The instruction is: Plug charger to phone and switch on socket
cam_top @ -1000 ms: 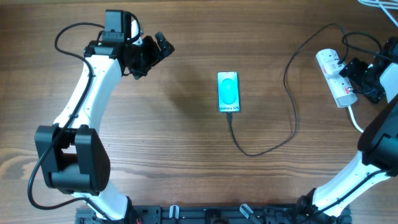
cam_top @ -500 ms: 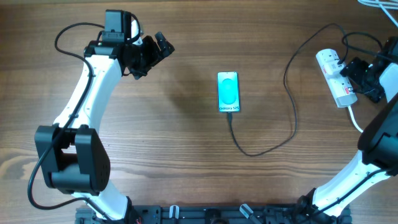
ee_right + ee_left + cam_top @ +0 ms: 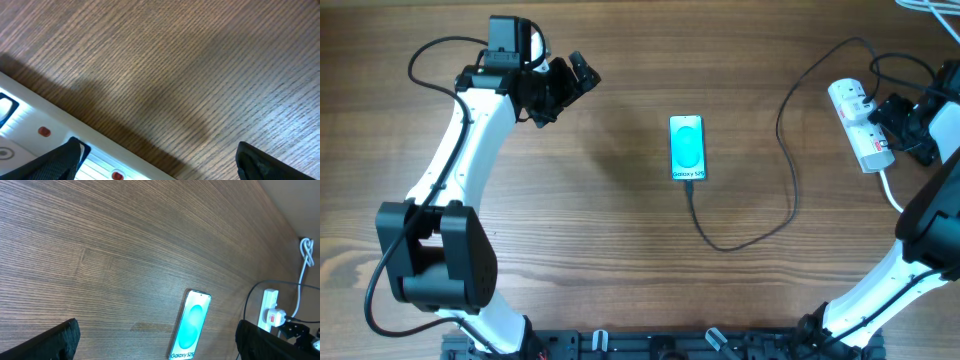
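black right hand [image 3: 888, 121] spreads wide beside socket [image 3: 858, 122]

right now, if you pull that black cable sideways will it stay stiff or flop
Likely floppy: the cable lies in loose curves. Probably light, being so thin. Its end meets the phone, so a tug might drag that too.

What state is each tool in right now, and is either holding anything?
Left tool: open, holding nothing.
Right tool: open, holding nothing, next to the socket.
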`<action>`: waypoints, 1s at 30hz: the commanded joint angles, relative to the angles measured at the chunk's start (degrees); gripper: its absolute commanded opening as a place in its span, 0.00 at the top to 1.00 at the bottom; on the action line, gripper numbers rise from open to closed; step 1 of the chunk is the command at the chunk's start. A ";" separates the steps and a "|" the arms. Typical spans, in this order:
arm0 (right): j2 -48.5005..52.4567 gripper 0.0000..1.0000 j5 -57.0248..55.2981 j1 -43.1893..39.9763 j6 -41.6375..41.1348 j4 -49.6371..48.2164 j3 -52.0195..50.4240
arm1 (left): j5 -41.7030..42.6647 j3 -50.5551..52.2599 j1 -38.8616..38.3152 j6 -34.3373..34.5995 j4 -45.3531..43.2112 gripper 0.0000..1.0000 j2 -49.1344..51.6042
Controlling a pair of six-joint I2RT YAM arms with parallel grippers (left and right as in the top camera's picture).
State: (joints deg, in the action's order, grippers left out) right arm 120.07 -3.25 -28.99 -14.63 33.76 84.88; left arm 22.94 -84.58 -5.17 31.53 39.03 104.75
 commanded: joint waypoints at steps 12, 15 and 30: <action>2.54 0.00 6.14 0.04 1.05 3.80 -0.22 | -0.55 -0.04 0.20 -1.31 -0.07 0.00 -0.87; 2.54 0.00 6.16 0.04 1.03 3.96 -0.22 | -0.55 -0.04 0.20 -1.31 -0.07 0.00 -0.87; 2.29 0.00 9.81 0.02 2.54 1.42 1.57 | -0.55 -0.04 0.20 -1.31 -0.07 0.00 -0.87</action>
State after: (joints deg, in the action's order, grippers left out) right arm 120.77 3.53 -29.69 -13.61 36.01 85.54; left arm 22.94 -84.58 -5.17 31.53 39.03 104.75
